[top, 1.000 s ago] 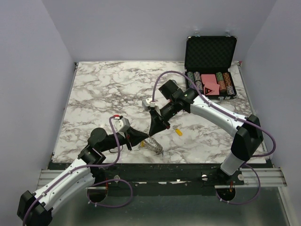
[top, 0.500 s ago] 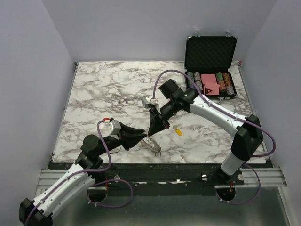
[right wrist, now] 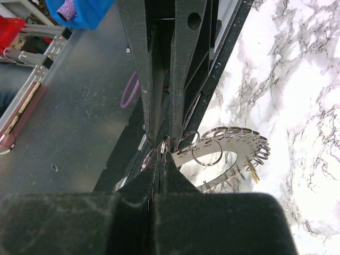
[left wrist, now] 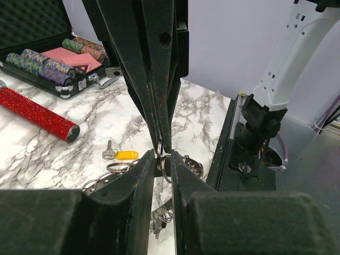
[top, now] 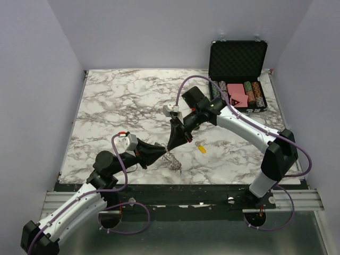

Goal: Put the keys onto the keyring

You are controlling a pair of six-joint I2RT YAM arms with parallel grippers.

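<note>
Pinched a rim loop of the seemingly light, springy, slippery keyring (right wrist: pixel 234 142) in the tight-pressed right claw (right wrist: pixel 161 154); bracketed that thin wire with the left claw (left wrist: pixel 163 159), narrowly spread

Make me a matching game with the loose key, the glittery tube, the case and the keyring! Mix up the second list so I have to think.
Things:
1. loose key
2. glittery cylinder
3. case
4. keyring

Clues:
a. open
b. red
c. yellow head
d. rimmed with small wire loops

Pairs: 1-c, 2-b, 3-a, 4-d
</note>
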